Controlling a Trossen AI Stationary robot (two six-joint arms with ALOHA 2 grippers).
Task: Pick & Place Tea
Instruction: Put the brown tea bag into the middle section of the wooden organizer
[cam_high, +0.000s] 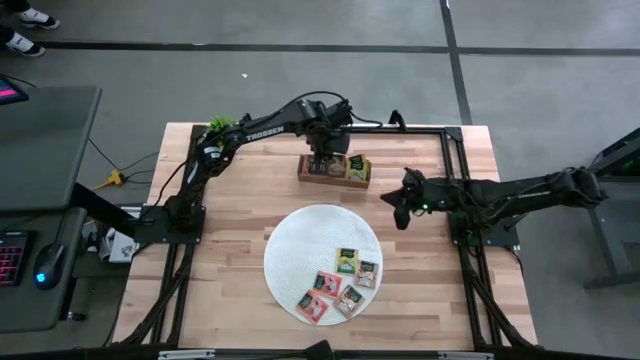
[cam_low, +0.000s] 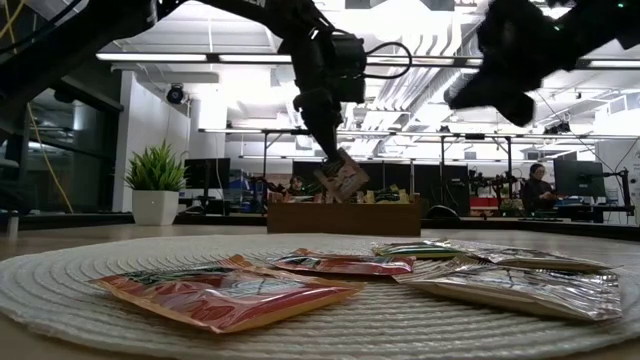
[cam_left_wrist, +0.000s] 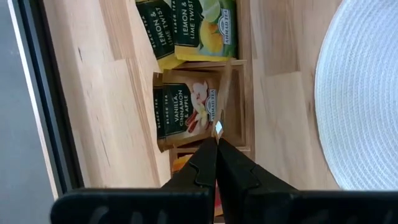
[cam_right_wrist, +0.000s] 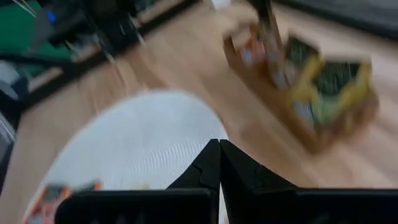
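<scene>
Left tool (cam_low: 338, 170) clamped on tea packet (cam_low: 343, 178) above tray (cam_high: 334, 170), right tool (cam_high: 400, 205) together beside mat (cam_high: 300, 250).

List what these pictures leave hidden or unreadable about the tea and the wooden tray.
- Wooden tray, high view: the left arm hides its left end.
- Tray's third compartment, left wrist view: behind the left gripper, shut on an edge-on packet.
- Packets on the mat, high view: labels too small.
- Right wrist view: tray blurred.

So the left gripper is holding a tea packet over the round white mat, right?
Not quite. The left gripper does hold a tea packet, but over the wooden tray, not the white mat. The high view shows it.
</scene>
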